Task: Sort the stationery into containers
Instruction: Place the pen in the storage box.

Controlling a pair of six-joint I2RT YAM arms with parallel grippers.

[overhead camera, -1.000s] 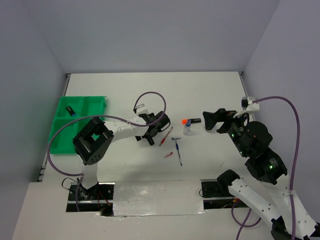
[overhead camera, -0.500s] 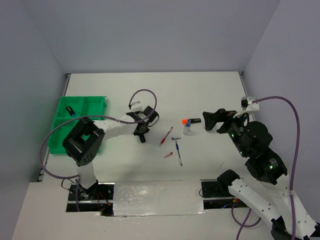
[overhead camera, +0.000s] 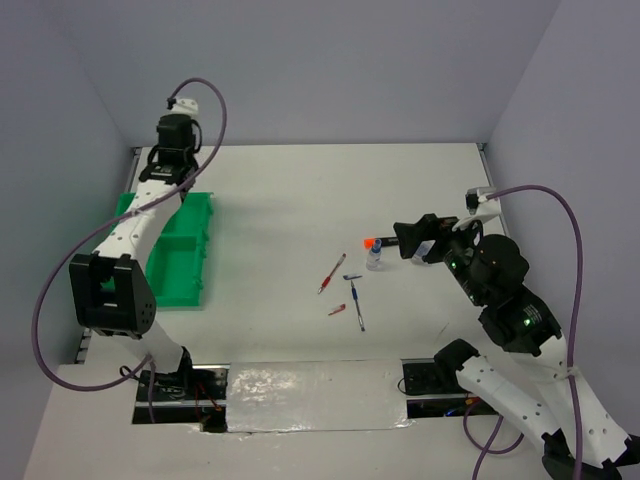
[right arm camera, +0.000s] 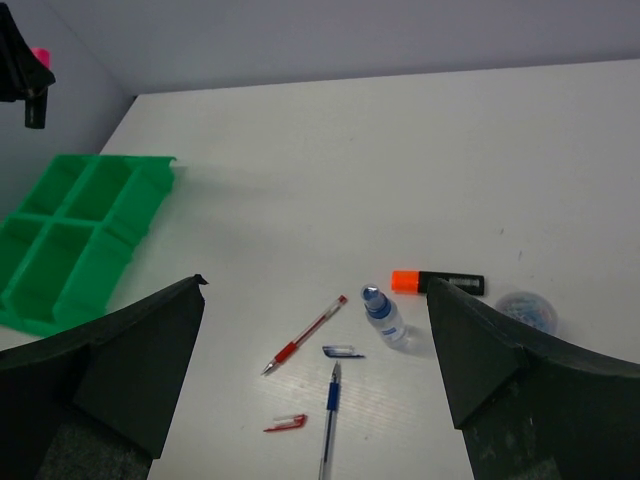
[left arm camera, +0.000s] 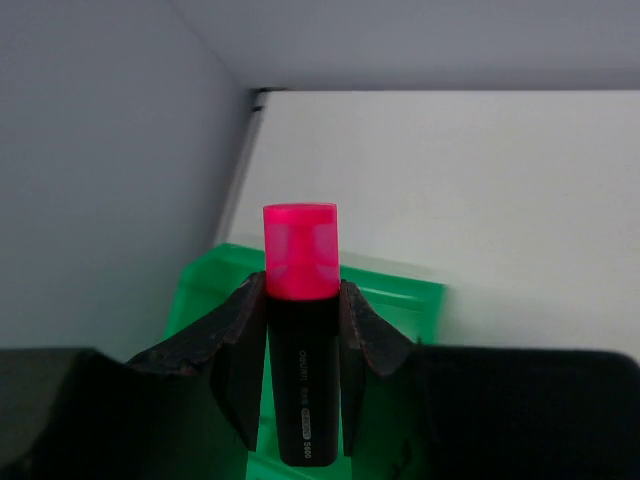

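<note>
1. A white table (overhead camera: 300, 190) fills the middle of the top view, its surface matte.
2. A grey back wall (overhead camera: 320, 60) rises at 12 o'clock, a left wall (overhead camera: 50, 200) at 9 o'clock and a right wall (overhead camera: 580, 120) at 3 o'clock.
3. A shiny silver strip (overhead camera: 310, 395) lies at 6 o'clock along the table's near edge.

A broad stretch of white bench (overhead camera: 270, 220) lies bare between the bright green four-compartment plastic tray (overhead camera: 190, 270) at the left and the small items right of centre. The far half is open too. The grey left wall (overhead camera: 50, 200) stands just beside the tray, pinching that side. The left arm (overhead camera: 130, 235) reaches over the tray's left compartments, while the right ones are open from above. The left claw (left arm camera: 300, 288), clamped on a pink-ended black highlighter (left arm camera: 300, 255), hangs above the tray's far-left corner. A thin red pen (overhead camera: 332, 272), a thin blue pen (overhead camera: 357, 308), a blue-capped clear bottle (overhead camera: 375, 259) and an orange-ended black highlighter (overhead camera: 385, 242) lie close together with narrow gaps. The right claw (overhead camera: 412, 243), jaws wide, blocks their right side.
</note>
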